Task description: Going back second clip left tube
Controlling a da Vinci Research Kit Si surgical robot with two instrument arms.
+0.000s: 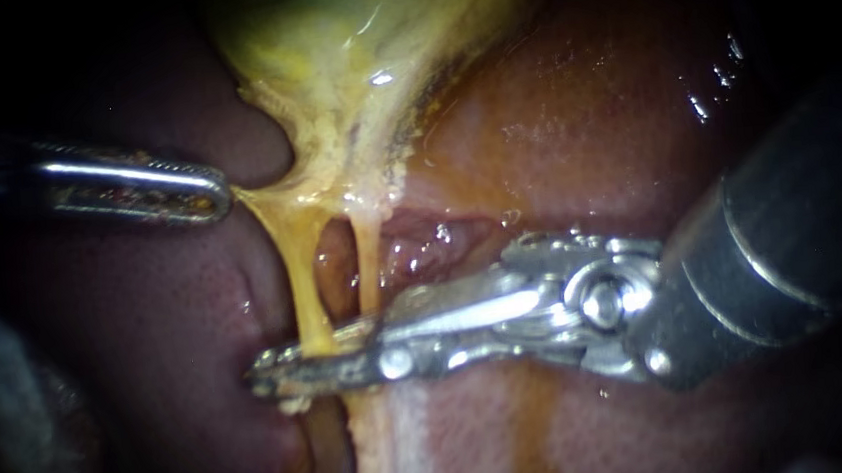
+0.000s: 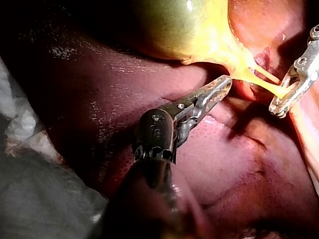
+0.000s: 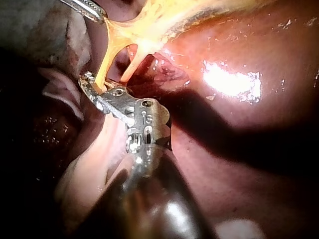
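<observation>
Endoscope view is showing the left tube (image 1: pixel 306 276) hanging stretched from the gallbladder (image 1: pixel 345 32) and passing between the jaws of the right instrument (image 1: pixel 286 367), which are clenching it from two sides. I am judging that the going back is not yet begun, and I am not making out any clip. Just beside it, behind the same jaws, the right tube (image 1: pixel 368 261) is running free. Above these jaws, the left instrument (image 1: pixel 209 191) is grasping the edge of the gallbladder and pulling it sideways, probably so that both tubes are standing taut and apart over the liver (image 1: pixel 573 124).
</observation>
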